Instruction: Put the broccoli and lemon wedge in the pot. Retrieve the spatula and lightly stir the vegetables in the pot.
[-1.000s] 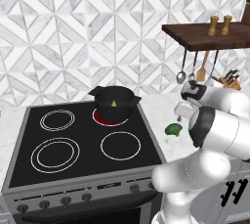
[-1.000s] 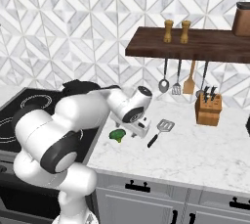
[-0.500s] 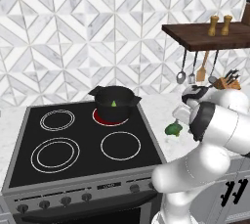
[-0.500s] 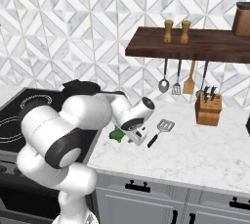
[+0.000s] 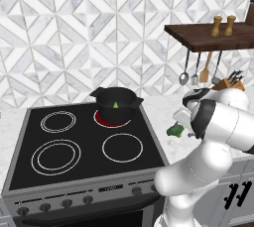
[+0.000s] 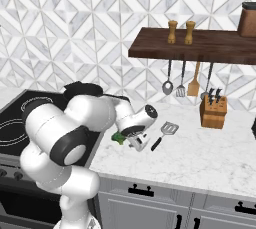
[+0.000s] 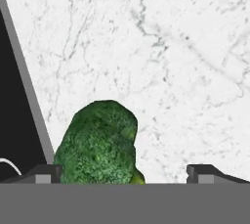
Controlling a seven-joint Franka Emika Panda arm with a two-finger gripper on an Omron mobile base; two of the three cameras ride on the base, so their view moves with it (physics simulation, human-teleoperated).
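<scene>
We saw a wall (image 5: 74, 37) tiled in grey-white chevrons, a dark wooden shelf (image 6: 195, 48) carrying two shakers (image 6: 181, 32), a white marble bench (image 6: 210, 153) above grey cabinets (image 6: 150, 208), and a black stove (image 5: 74, 146) alongside.

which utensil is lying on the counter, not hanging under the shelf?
The spatula: slotted head, dark handle, flat on the marble right of the gripper. The other four utensils hang from the shelf.
</scene>
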